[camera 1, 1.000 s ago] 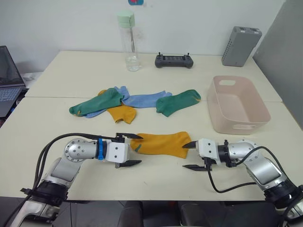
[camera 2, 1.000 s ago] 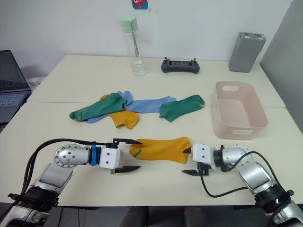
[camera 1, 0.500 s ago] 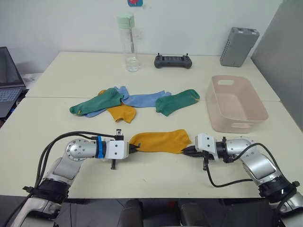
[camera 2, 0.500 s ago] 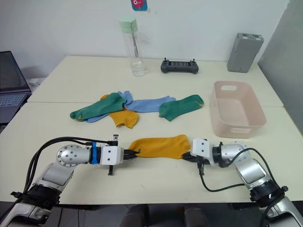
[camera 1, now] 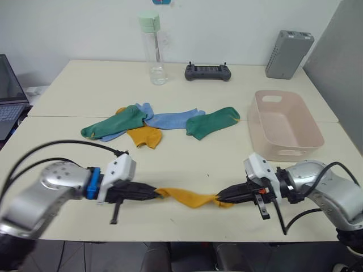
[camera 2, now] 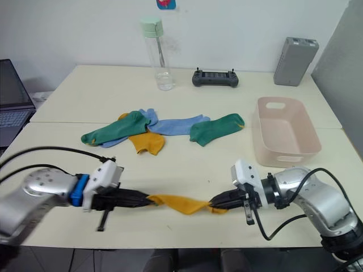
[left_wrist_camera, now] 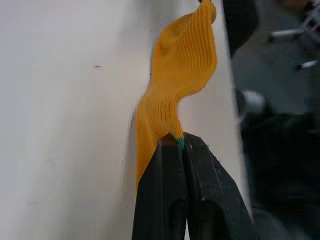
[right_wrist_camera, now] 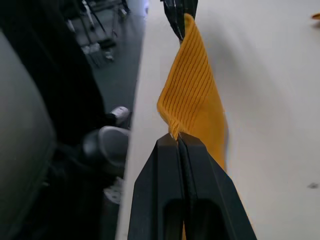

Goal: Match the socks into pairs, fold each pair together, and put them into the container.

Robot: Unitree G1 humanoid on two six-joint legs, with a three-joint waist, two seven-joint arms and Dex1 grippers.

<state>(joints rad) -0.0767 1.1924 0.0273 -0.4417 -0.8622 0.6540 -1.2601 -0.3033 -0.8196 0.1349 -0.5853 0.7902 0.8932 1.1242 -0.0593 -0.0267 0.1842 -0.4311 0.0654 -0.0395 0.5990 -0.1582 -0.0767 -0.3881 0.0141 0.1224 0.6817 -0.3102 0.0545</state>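
Note:
A mustard-yellow sock (camera 1: 191, 198) hangs stretched between my two grippers just above the table's front edge. My left gripper (camera 1: 155, 193) is shut on its toe end, where green trim shows (left_wrist_camera: 179, 144). My right gripper (camera 1: 221, 196) is shut on the other end (right_wrist_camera: 175, 131). The other socks lie in a heap at mid-table: a dark green one (camera 1: 110, 123), two light blue ones (camera 1: 170, 119), another yellow one (camera 1: 144, 136) and a second dark green one (camera 1: 211, 122). The pale pink container (camera 1: 286, 126) stands on the right.
At the back of the table stand a clear bottle with a green cap (camera 1: 153, 50), a black controller (camera 1: 207, 72) and a grey upright box (camera 1: 288, 54). A laptop (camera 1: 8, 93) sits at the far left.
Both grippers went from open to shut on the ends of the yellow sock. They have lifted it off the table and drawn it toward the front edge, so it now sags between them.

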